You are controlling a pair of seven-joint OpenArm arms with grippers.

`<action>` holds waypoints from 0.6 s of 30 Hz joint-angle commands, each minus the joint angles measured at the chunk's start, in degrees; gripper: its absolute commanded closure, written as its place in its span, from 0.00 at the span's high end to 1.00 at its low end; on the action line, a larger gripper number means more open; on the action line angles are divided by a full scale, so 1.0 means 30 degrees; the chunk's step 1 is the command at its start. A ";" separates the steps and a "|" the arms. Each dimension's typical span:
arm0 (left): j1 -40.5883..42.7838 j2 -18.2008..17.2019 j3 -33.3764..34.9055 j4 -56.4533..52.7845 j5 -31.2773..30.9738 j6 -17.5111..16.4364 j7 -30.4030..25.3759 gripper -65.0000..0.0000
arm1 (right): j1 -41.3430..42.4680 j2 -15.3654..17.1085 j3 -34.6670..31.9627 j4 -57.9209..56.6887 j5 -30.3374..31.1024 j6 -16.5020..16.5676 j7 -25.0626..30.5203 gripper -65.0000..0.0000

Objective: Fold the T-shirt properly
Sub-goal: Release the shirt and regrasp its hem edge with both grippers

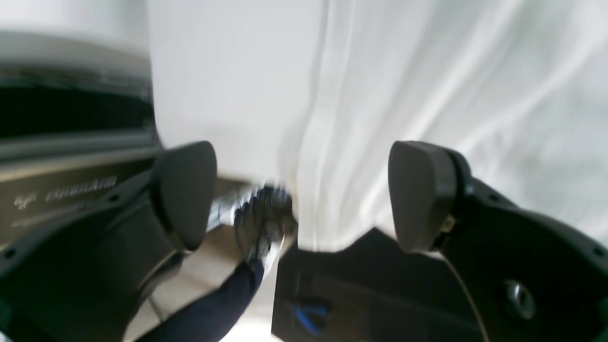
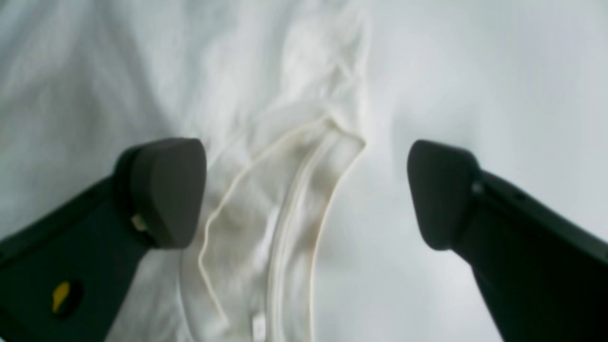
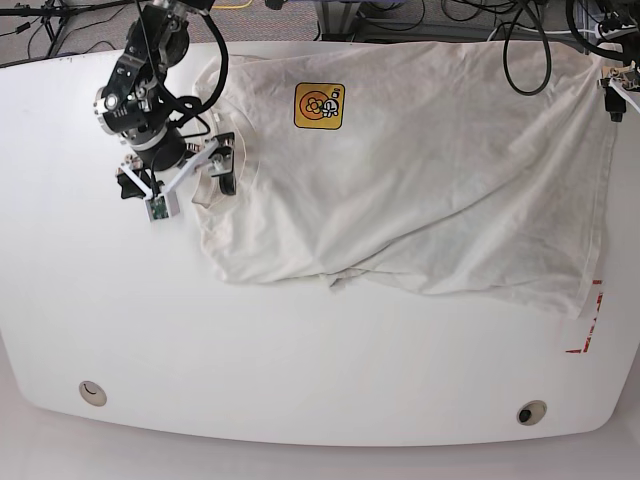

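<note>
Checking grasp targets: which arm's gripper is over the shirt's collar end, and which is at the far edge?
The right gripper, open, hovers at the neckline of the off-white cotton T-shirt, its ribbed collar between the jaws. The left gripper, also open, is at the opposite edge.

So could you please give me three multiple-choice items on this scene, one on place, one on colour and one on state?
1. Where is the right hand in the base view?
A. at the shirt's left edge
B. at the table's near edge
C. on the graphic

2. What colour is the graphic?
A. blue
B. yellow-orange and black
C. green

3. How does the right hand stand?
A. shut on the shirt
B. open
C. shut on nothing

Answers: 1 A, it sits by the shirt's left edge; 2 B, as printed; 3 B, the wrist view shows its pads apart.
</note>
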 commanded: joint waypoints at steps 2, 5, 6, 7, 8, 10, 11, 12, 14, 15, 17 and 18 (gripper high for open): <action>-0.1283 -0.0316 -0.0063 0.0279 0.0121 0.0039 0.0002 0.80 | 0.2344 0.0313 0.0029 -0.1859 0.0155 -0.0047 0.0372 0.99; -0.2074 -0.0316 -0.0063 0.0279 0.0150 0.0039 0.0002 0.80 | 0.3721 0.0900 0.0029 -0.3559 0.0184 -0.0047 0.0372 0.99; -0.2250 -0.0316 -0.0034 0.0279 0.0150 0.0039 0.0002 0.80 | 0.4249 0.1075 0.0029 -0.4262 0.0184 -0.0047 0.0402 0.99; -0.2338 -0.0316 -0.0034 0.0279 0.0150 0.0039 0.0002 0.80 | 0.4571 0.1193 0.0029 -0.4702 0.0184 -0.0047 0.0431 0.99; -0.2484 -0.0316 -0.0005 0.0279 0.0150 0.0039 0.0002 0.80 | 0.5040 0.1398 0.0029 -0.5434 0.0184 -0.0047 0.0460 0.99; -0.2777 -0.0316 -0.0005 0.0279 0.0150 0.0039 0.0002 0.80 | 0.5743 0.1779 0.0029 -0.6548 0.0184 -0.0047 0.0753 0.99; -0.3012 -0.0316 -0.0005 0.0279 0.0150 0.0039 0.0002 0.80 | 0.6066 0.2013 0.0029 -0.7134 0.0272 -0.0047 0.1046 0.99; -0.3246 -0.0316 -0.0005 0.0279 0.0150 0.0039 0.0002 0.80 | 0.6359 0.2189 0.0029 -0.7691 0.0272 -0.0047 0.1398 0.99; -0.3481 -0.0316 -0.0005 0.0279 0.0150 0.0039 0.0002 0.80 | 0.6828 0.2365 0.0029 -0.8775 0.0184 -0.0047 0.2013 0.99; -0.3569 -0.0316 -0.0005 0.0279 0.0150 0.0039 0.0002 0.80 | 0.7033 0.2453 0.0029 -0.9419 0.0242 -0.0047 0.2248 0.99; -0.3656 -0.0316 -0.0005 0.0279 0.0150 0.0039 0.0002 0.80 | 0.7414 0.2687 0.0029 -1.0592 0.0301 -0.0047 0.2541 0.99; -0.3656 -0.0316 -0.0005 0.0279 0.0150 0.0039 0.0002 0.80 | 0.7502 0.2746 0.0029 -1.0826 0.0301 -0.0047 0.2570 0.99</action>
